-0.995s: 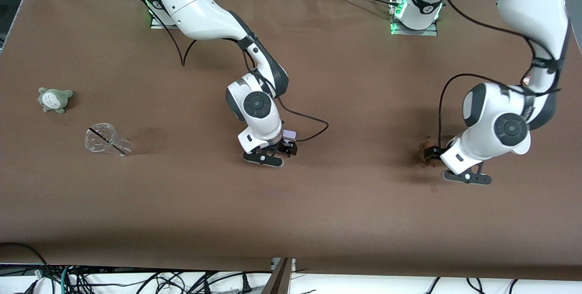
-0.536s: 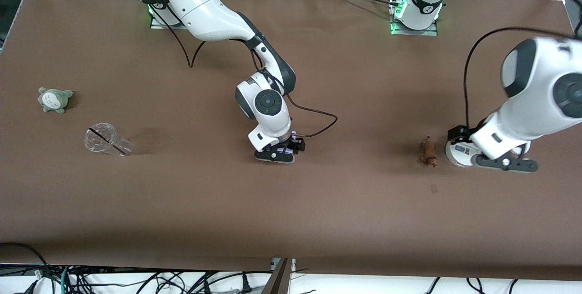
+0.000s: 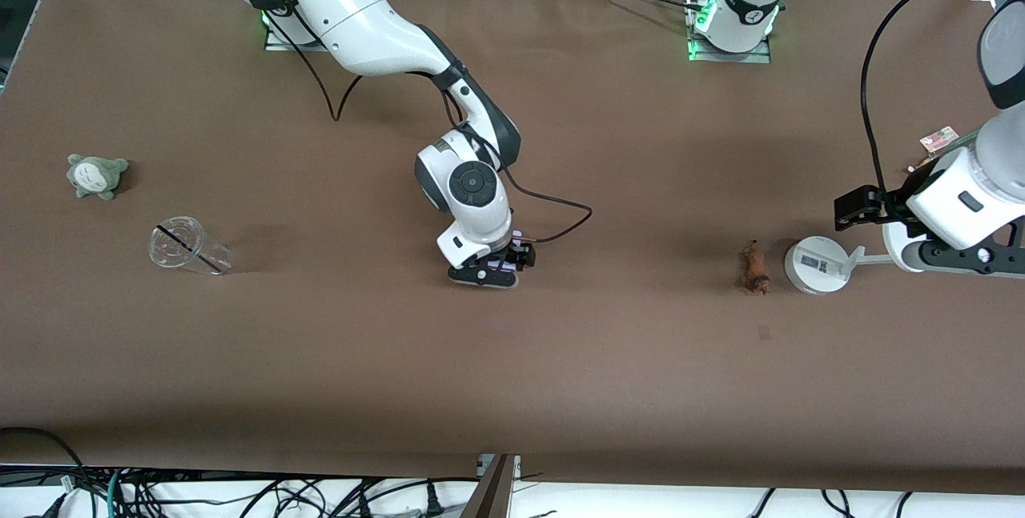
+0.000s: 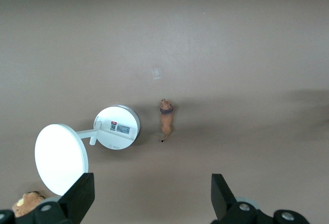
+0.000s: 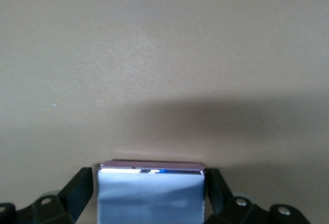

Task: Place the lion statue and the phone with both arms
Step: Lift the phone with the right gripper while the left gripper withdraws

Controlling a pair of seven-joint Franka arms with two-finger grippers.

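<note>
Meanwhile, right gripper [image 5: 151,203] is open around phone [image 5: 151,193]; lion statue [image 3: 754,267] lies apart.

No text I can read anywhere: the sticker [image 4: 121,128] on the white stand's round base [image 4: 117,127] carries print too small to make out.

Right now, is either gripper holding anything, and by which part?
Right gripper is open around the phone's two side edges, not holding it. Left gripper is open, holding nothing.

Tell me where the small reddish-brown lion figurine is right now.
The reddish-brown lion figurine lies on the brown table toward the left arm's end, apart from but beside the white round-based stand.
</note>
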